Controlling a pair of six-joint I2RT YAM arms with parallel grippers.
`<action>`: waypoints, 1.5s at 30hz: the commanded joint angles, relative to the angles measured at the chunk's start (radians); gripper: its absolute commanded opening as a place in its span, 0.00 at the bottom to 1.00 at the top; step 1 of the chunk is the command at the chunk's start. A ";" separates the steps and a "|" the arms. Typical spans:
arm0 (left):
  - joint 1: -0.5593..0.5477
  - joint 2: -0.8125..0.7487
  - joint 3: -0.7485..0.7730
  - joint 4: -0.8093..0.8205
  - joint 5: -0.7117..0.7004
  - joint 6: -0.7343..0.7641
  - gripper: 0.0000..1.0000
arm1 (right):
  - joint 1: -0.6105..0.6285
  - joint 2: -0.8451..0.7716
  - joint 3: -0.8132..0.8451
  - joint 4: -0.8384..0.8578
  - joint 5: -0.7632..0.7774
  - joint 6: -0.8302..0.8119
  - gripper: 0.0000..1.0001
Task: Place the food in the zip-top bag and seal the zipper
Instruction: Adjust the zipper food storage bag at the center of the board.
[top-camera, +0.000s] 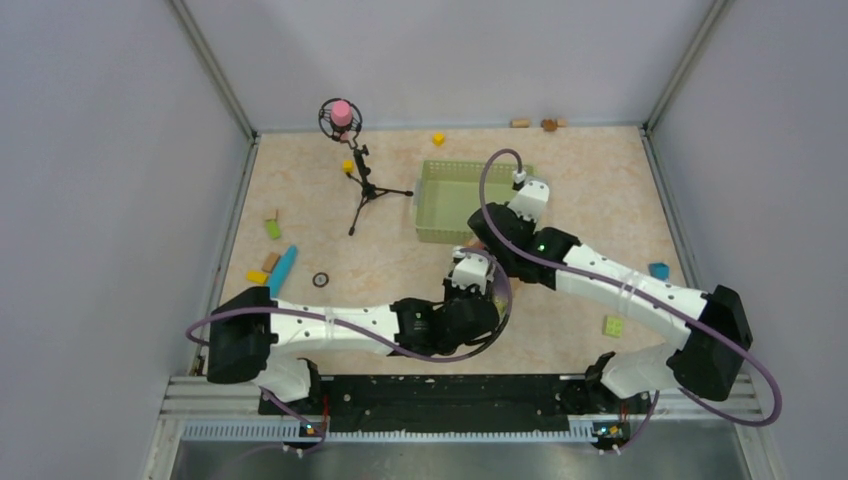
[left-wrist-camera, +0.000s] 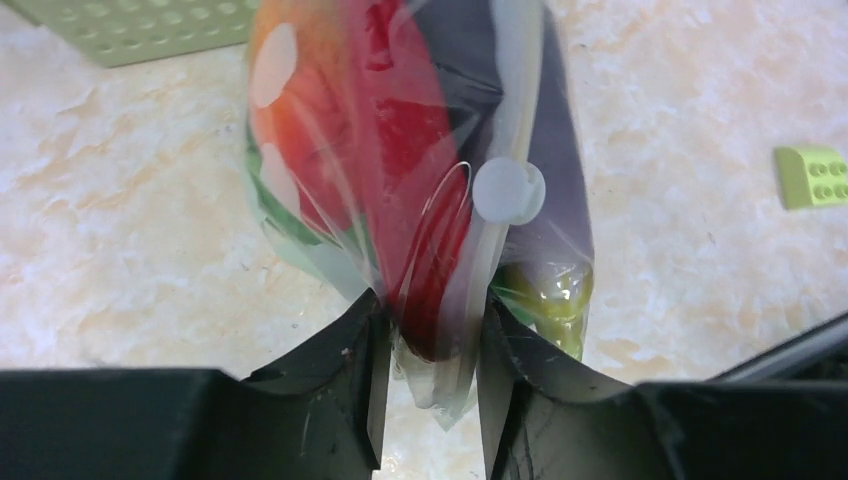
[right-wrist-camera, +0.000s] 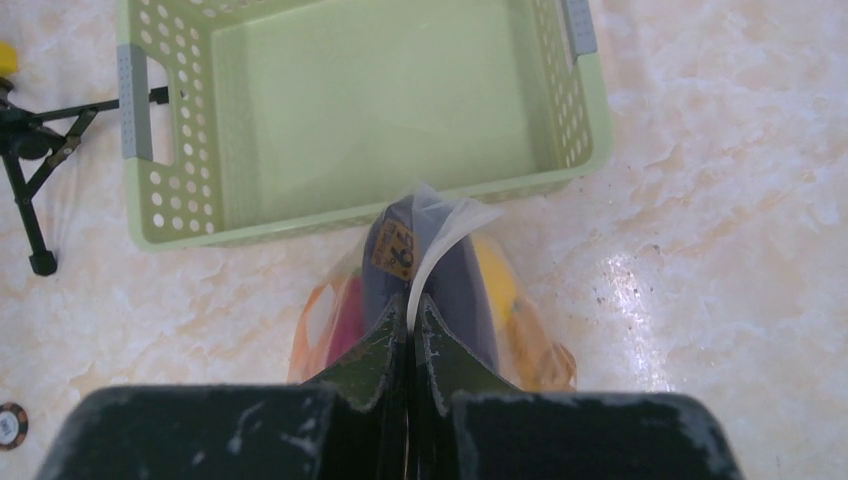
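Black and close against the lens, my left jaws stand narrowed at the lower middle of the left wrist frame. Each side is pressed to the zip-top bag (left-wrist-camera: 330, 255), whose end sits between them. My right jaws, at the bottom middle of the right wrist frame, are pressed fully together, pinching the zipper (right-wrist-camera: 436, 250), whose whitish strip curls up from between them.

Behind everything lies the marbled bench (right-wrist-camera: 720, 200). Across the top of the right wrist frame sits the green basket (right-wrist-camera: 370, 100). The bag is just below its near wall; I cannot tell whether they touch.

Inside the bag the food (left-wrist-camera: 330, 150) shows: dark eggplant (left-wrist-camera: 560, 150) right of centre, red chili (left-wrist-camera: 420, 200) in the middle, orange piece (left-wrist-camera: 290, 100) upper left, and lemon (right-wrist-camera: 495, 280).

At the right edge of the left wrist frame lies a lime block (left-wrist-camera: 812, 175), well apart.
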 joint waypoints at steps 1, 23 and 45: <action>0.009 0.017 0.035 -0.066 -0.159 -0.031 0.00 | -0.009 -0.088 -0.078 0.089 -0.123 -0.102 0.00; 0.034 -0.446 -0.112 -0.275 0.371 0.361 0.00 | -0.054 -0.549 -0.353 0.576 -1.095 -1.399 0.84; 0.099 -0.405 -0.097 -0.316 0.437 0.420 0.00 | -0.055 -0.452 -0.308 0.177 -1.445 -1.909 0.62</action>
